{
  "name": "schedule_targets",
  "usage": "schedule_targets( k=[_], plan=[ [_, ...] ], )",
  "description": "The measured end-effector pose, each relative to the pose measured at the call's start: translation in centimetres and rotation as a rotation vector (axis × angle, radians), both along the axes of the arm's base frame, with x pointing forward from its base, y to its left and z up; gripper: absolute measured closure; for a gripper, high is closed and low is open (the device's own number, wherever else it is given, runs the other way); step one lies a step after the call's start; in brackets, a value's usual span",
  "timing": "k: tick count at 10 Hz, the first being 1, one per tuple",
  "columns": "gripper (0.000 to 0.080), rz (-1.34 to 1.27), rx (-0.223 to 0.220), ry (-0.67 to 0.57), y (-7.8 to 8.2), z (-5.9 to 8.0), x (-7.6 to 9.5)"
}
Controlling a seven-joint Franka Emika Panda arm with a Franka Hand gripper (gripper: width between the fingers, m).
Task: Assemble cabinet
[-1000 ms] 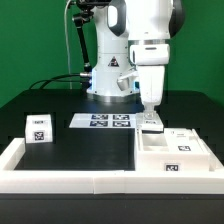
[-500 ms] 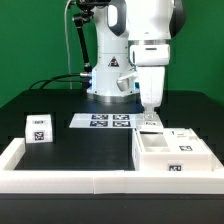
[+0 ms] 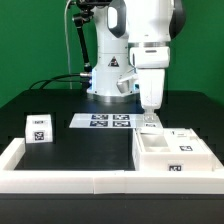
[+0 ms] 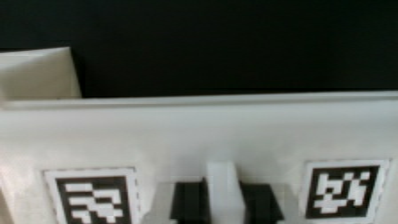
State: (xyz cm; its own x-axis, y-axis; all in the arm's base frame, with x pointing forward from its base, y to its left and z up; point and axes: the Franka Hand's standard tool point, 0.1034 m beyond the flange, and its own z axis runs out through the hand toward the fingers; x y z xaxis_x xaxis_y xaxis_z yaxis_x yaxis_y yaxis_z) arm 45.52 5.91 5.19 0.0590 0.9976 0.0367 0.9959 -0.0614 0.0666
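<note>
On the black table (image 3: pixel 90 145), over on the exterior view's right and close to the near edge: the white cabinet (image 3: pixel 172 152). Boxy, open on top, with sunken spaces inside. Tucked into the near corner of a low white frame (image 3: pixel 60 172). One black-and-white tag (image 3: pixel 172 167) on the front face, and one more up on top.

Straight down from the big white arm (image 3: pixel 150 40), right at the back edge of the cabinet: the end effector (image 3: pixel 149 119). Pinched almost all the way closed. In the wrist view, two dark fingers (image 4: pixel 187 203) very close together, with a thin white strip (image 4: pixel 219 178) of the cabinet squeezed between them. On either side of the fingers, one tag each on a long white wall of the cabinet. Past the top of that wall, only the dark table and a bit more white. All quite blurry up close, so no telling more about the strip.

Off alone on the exterior view's left, well apart from the cabinet: a small white block (image 3: pixel 38 127) with a tag on its front. Down on the table, near the far end of the frame.

Flat on the table between the block and the end effector, near the foot of the arm: the marker board (image 3: pixel 103 121), thin and white, with two rows of tags on it.
</note>
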Motion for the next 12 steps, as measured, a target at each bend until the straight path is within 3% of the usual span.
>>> schedule_targets(
  k=[8, 10, 12],
  plan=[
    [0.0731, 0.06, -0.007, -0.002, -0.6, 0.1, 0.6],
    [0.0731, 0.077, -0.006, -0.014, -0.7, 0.3, -0.4],
    [0.0731, 0.075, -0.005, -0.01, -0.7, 0.1, -0.4]
  ],
)
